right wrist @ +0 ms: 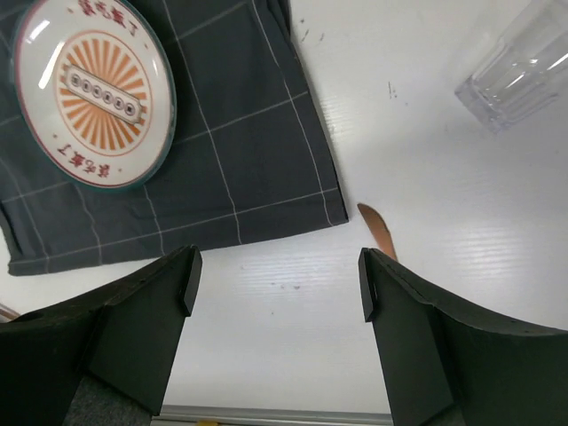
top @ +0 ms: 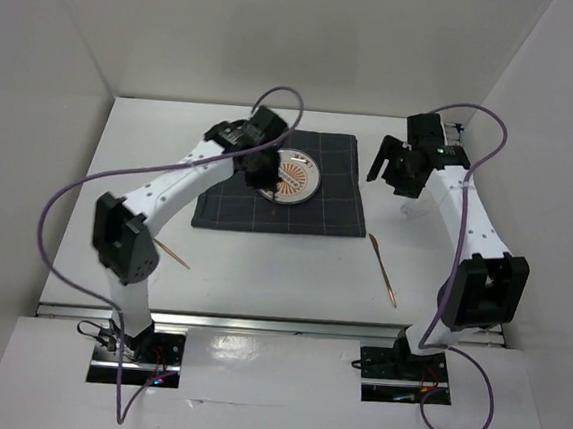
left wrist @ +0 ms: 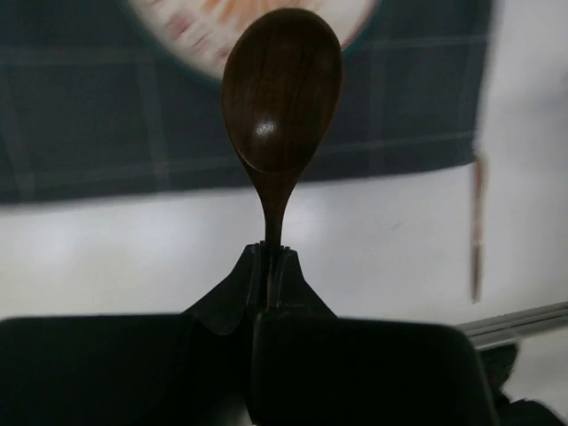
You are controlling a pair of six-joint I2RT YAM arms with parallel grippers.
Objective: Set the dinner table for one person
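Note:
My left gripper (left wrist: 269, 253) is shut on the thin handle of a dark wooden spoon (left wrist: 282, 89), whose bowl points away from me. It is held above the dark grey checked mat (top: 307, 211), close to the orange-patterned plate (top: 295, 174). In the top view this gripper (top: 262, 164) hovers at the plate's left rim. My right gripper (right wrist: 280, 275) is open and empty above the white dinner table (top: 281, 274), just right of the mat (right wrist: 231, 160). The plate (right wrist: 96, 90) lies on the mat.
A clear glass (right wrist: 524, 71) stands on the table right of the mat. A copper-coloured knife (top: 383, 269) lies near the right front; its tip shows in the right wrist view (right wrist: 380, 229). A thin copper-coloured utensil (top: 173, 255) lies at the left front. White walls enclose the table.

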